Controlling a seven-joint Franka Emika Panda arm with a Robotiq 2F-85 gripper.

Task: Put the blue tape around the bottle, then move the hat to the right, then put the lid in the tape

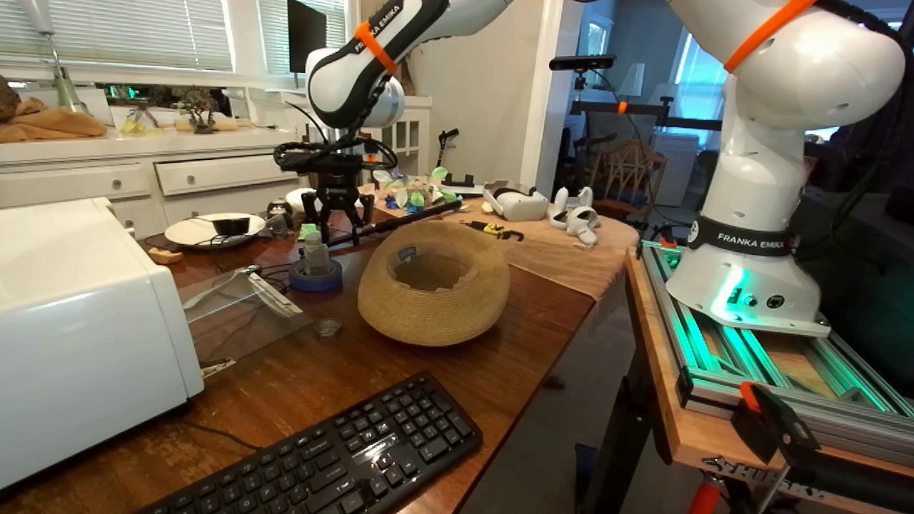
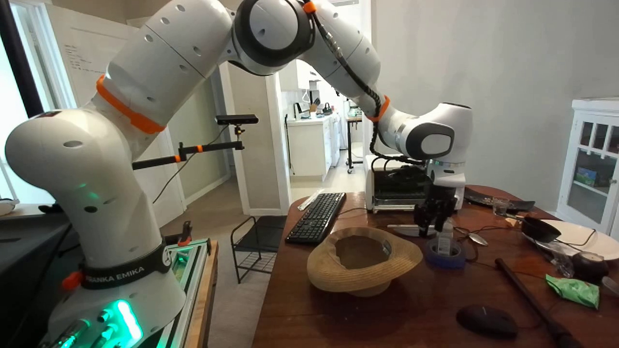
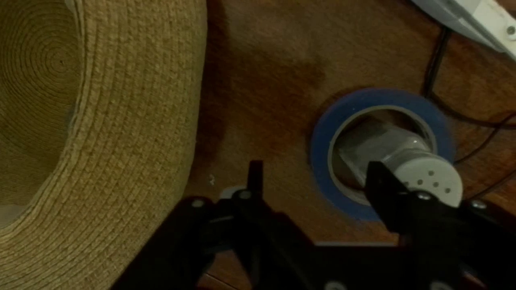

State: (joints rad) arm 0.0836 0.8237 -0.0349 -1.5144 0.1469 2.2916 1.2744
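Brn wood tbl (image 2: pixel 396 319) w/ hat (image 2: pixel 363 275) & kbd (image 2: pixel 316 217), wht drawers (image 1: pixel 232 171) beyond; gripper (image 3: pixel 316 173) w/ jaws apart, nothing held.

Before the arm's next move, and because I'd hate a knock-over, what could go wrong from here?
In the wrist view the open hand partly covers the bottle; a sideways move might tip the bottle inside the blue tape.

The hat rests crown down, so a push could make it rock or roll rather than slide.

What may be the lid, a small clear disc, lies flat on the table, so it could be hard to grip.
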